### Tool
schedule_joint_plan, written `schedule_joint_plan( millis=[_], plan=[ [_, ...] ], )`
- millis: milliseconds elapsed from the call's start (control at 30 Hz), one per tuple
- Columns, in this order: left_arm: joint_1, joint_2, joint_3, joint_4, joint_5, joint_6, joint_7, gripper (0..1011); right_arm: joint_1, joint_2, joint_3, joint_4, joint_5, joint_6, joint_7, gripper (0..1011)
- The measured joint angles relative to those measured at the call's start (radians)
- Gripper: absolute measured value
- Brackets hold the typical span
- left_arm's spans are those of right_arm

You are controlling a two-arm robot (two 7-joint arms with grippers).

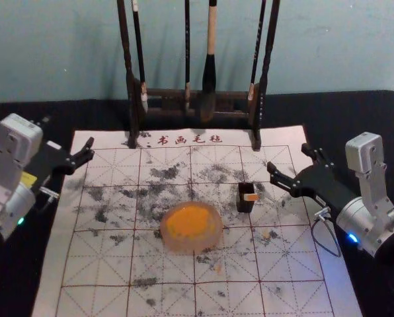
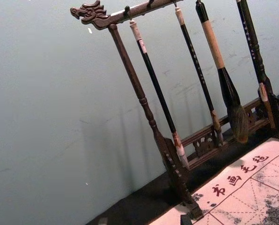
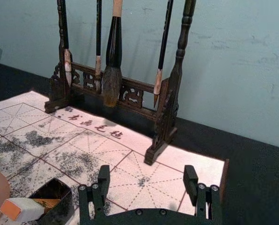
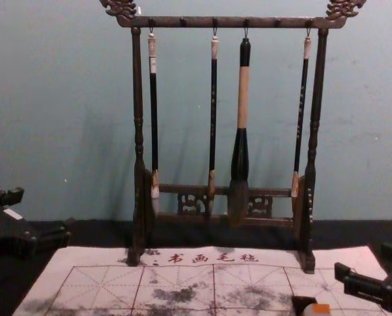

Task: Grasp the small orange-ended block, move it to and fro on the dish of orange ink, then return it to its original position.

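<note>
The small orange-ended block (image 1: 250, 197) rests in a black holder (image 1: 245, 206) right of the round dish of orange ink (image 1: 190, 228). In the right wrist view the pale block (image 3: 23, 209) leans on the rim of the dark holder (image 3: 58, 192), orange end outward. My right gripper (image 1: 289, 159) is open, to the right of the holder and apart from it; the right wrist view has the same gripper (image 3: 146, 178) with nothing between its fingers. My left gripper (image 1: 66, 136) stays idle over the mat's left edge, open, and its fingertips appear at the bottom of the left wrist view (image 2: 144, 220).
A dark wooden rack (image 4: 229, 23) with several hanging brushes, including a thick one (image 4: 241, 151), stands at the mat's back edge before the wall. The ink-spotted gridded mat (image 1: 160, 297) lies on a black table cover (image 1: 355, 112).
</note>
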Motion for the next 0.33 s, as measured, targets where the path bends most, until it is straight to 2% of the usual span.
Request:
schedule_joint_plan(
  millis=[333],
  plan=[
    [0.0, 0.0, 0.0, 0.0, 0.0, 0.0, 0.0, 1001, 0.0, 0.0, 0.0, 0.0, 0.0, 0.0, 0.0, 1002]
  ],
)
